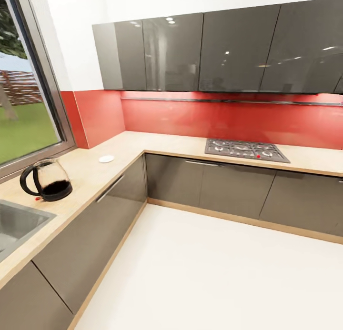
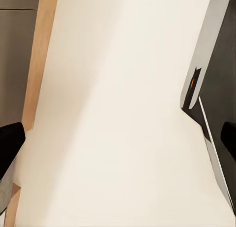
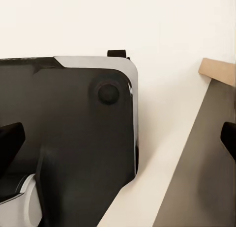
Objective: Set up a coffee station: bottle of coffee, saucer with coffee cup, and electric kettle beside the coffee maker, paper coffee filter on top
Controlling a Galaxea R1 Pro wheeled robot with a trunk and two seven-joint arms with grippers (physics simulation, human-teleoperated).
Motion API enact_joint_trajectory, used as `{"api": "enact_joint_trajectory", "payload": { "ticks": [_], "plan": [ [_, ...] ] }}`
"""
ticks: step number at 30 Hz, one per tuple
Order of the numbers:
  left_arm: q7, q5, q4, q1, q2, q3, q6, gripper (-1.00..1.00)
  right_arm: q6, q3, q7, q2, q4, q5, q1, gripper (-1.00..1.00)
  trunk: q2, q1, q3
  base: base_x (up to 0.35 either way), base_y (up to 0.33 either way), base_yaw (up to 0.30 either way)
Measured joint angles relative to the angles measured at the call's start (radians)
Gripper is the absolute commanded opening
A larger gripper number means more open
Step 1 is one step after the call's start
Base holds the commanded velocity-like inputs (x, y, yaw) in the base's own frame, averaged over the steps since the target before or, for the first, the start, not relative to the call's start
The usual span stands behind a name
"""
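The electric kettle, rounded clear glass with a black base and loop handle, stands on the kitchen countertop at the left, beside the sink. Farther along the same worktop, near the corner, lies the small flat white saucer. In the left wrist view my left gripper hangs open over the pale floor, its dark fingertips at both edges. My right gripper is open too, above the robot's black base. Nothing is held. The coffee maker, bottle of coffee, coffee cup and kitchen shelf are out of view.
An L-shaped counter with glossy grey cabinet fronts wraps the corner. A gas hob sits in the far run, a steel sink at the near left. Grey wall cabinets hang above a red backsplash. White floor opens ahead.
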Motion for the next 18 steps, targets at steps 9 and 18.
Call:
{"api": "enact_joint_trajectory", "payload": {
  "ticks": [9, 18],
  "plan": [
    [0.0, 0.0, -0.001, 0.0, 0.0, 0.0, 0.0, 1.0, 0.0, 0.0, 0.0, 0.0, 0.0, 0.0, 0.0, 1.0, 0.0, 0.0, 0.0, 0.306, -0.163, -0.24],
    [0.0, 0.001, -0.002, 0.0, 0.0, 0.0, -0.001, 1.0, 0.0, 0.0, -0.001, 0.001, 0.0, 0.0, 0.0, 1.0, 0.0, 0.0, 0.0, 0.333, -0.014, -0.022]
  ]
}}
